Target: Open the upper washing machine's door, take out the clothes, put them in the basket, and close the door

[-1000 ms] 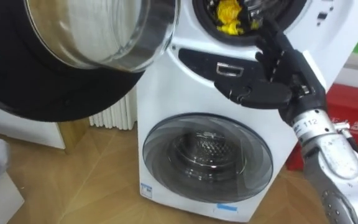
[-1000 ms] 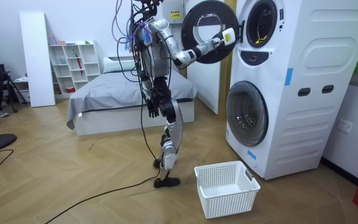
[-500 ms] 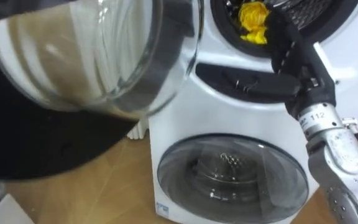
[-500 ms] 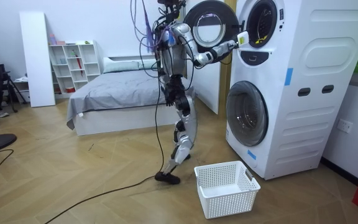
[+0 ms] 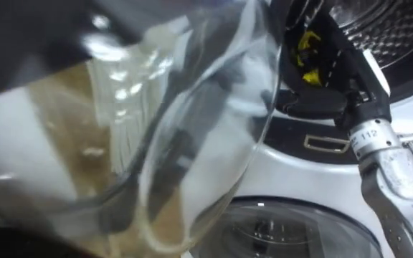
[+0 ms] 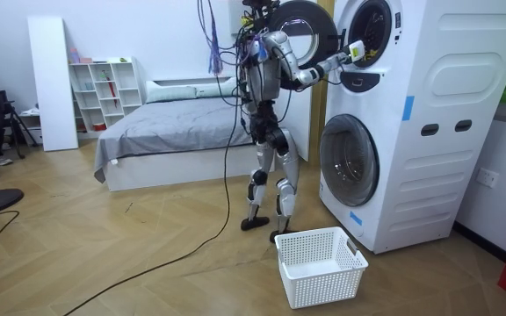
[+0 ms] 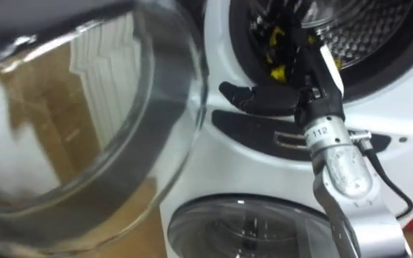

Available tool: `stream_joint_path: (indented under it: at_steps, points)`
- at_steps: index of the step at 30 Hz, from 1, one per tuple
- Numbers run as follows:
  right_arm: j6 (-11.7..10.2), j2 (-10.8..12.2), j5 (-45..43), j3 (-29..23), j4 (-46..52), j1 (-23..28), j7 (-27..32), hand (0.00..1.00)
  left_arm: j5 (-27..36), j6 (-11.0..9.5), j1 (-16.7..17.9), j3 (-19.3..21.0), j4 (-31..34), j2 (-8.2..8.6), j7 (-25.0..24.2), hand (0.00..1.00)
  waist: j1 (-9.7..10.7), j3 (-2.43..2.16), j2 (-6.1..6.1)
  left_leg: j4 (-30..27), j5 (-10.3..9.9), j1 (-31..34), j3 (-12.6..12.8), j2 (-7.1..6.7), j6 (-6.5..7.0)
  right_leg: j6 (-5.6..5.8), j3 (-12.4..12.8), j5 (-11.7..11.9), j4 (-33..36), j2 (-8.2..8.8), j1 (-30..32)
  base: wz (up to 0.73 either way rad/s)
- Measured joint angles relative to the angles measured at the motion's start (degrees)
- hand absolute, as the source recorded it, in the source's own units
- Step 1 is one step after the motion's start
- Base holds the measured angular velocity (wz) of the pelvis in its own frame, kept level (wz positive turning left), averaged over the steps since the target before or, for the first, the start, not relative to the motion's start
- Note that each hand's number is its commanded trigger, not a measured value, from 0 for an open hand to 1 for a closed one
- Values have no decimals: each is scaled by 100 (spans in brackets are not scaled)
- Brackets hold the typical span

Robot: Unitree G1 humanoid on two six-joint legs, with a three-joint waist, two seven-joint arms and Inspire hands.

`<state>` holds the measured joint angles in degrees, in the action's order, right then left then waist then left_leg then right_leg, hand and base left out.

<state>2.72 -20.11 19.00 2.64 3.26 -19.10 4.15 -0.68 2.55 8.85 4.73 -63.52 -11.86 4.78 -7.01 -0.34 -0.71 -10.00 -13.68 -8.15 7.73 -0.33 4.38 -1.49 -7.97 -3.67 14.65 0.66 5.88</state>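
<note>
Standing close to the washer (image 6: 429,123), right of centre in the room view, basket (image 6: 319,265) on the floor at lower centre. Right hand (image 7: 292,97) up at the mouth of the upper drum (image 7: 361,36), upper right of the eye views, against the yellow cloth (image 7: 278,72) lying inside; grip fully open. Open glass door (image 5: 156,136) looming across the left
</note>
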Motion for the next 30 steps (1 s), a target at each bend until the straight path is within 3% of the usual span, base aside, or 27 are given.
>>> stream_joint_path:
  at_steps: [5,13,20,26,30]
  points:
    - [0,-2,-68,12,24,0,-4,0,61,81,204,-37,-21,17,3,0,19,9,-50,67,-63,-68,163,120,-111,-56,89,34,-95,-183,-11,-16]
    - [-3,0,-473,6,450,0,21,0,114,102,243,-41,10,35,2,0,201,50,-82,50,-184,-29,293,191,-165,-124,177,109,-116,-288,14,-13]
    - [-25,3,-763,-64,671,5,235,0,105,105,227,-41,168,113,3,0,263,29,-47,31,-220,-71,428,282,-229,-180,285,144,-196,-465,13,-13]
    - [-25,3,-803,-274,673,13,529,0,108,101,253,-34,108,115,3,0,389,42,-10,68,-244,-101,480,338,-267,-181,278,143,-205,-507,17,-6]
    - [-25,3,-754,-384,673,13,583,0,107,89,321,-30,87,115,2,0,375,8,-57,73,-261,-109,490,370,-293,-181,270,143,-222,-544,6,0]
